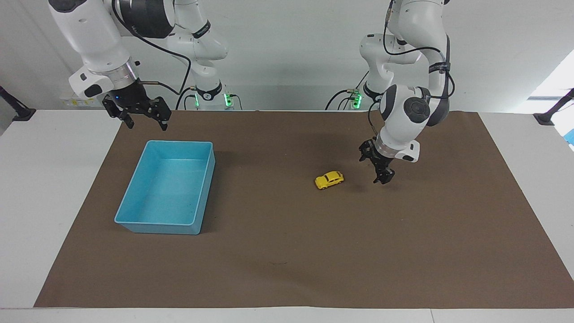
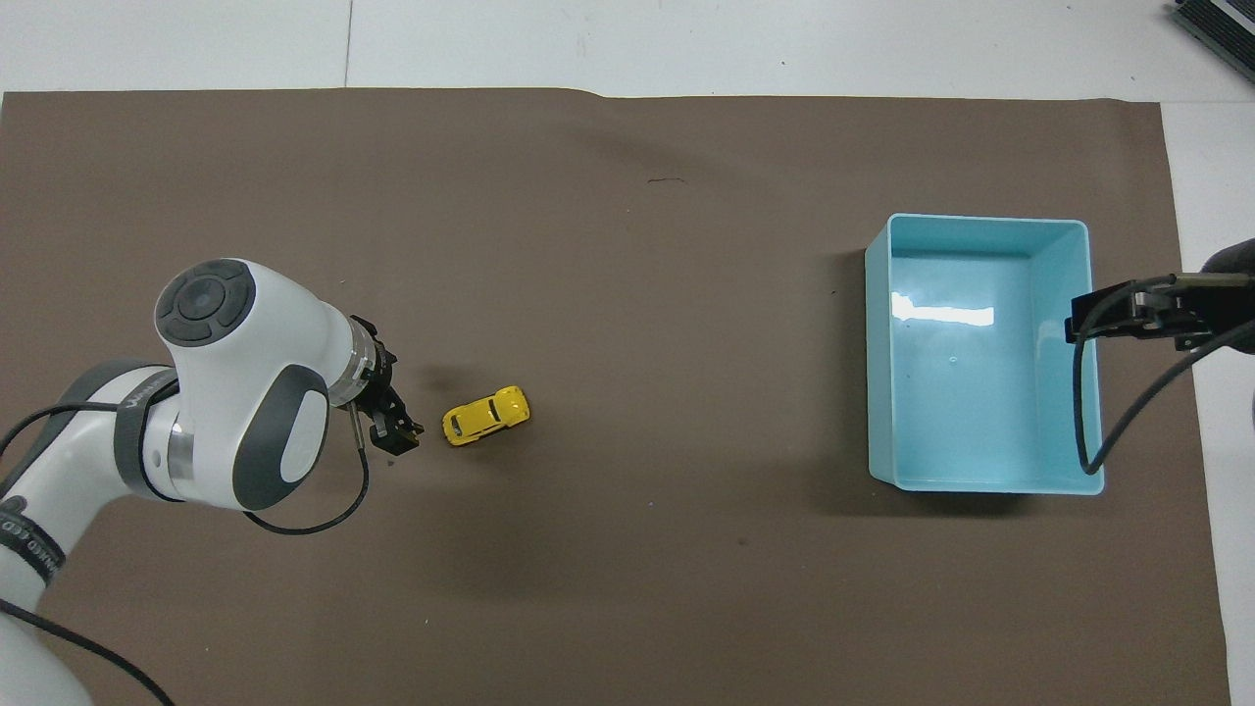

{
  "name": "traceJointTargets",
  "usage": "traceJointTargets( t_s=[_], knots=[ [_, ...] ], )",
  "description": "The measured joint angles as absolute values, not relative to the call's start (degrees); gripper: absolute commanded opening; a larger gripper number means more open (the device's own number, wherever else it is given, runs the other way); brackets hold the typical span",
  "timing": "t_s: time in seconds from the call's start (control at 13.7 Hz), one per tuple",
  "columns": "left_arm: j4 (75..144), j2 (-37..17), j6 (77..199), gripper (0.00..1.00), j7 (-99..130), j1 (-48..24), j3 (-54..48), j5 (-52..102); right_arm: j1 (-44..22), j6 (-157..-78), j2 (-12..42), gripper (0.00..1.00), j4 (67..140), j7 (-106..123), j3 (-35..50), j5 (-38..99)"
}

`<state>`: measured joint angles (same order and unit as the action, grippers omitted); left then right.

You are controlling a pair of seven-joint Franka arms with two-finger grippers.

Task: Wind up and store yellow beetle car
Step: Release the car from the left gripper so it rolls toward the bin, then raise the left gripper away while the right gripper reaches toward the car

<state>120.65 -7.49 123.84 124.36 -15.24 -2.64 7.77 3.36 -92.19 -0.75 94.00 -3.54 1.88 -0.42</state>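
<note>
The yellow beetle car [image 1: 329, 180] [image 2: 485, 416] stands free on its wheels on the brown mat, about midway between the arms' ends of the table. My left gripper [image 1: 376, 169] [image 2: 395, 438] hangs open just above the mat, beside the car toward the left arm's end, with nothing between its fingers. The blue bin [image 1: 154, 221] [image 2: 878, 392] sits toward the right arm's end and shows nothing inside. My right gripper [image 1: 143, 121] [image 2: 1079, 319] waits open and raised over the bin's edge toward the right arm's end.
A brown mat [image 1: 287, 251] covers most of the white table. Bare mat lies between the car and the bin. A dark object [image 2: 1216, 25] sits at the table's corner farthest from the robots on the right arm's end.
</note>
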Motion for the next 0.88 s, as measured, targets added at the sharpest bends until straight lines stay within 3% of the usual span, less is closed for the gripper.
traceJointTargets(
  t_s=[0.88],
  knots=[
    [115.03,-9.26,123.91,1.0,116.52,-12.91,-2.39,6.47,3.36,-92.19,-0.75,1.0,94.0,-3.54,1.88,-0.42]
  ],
)
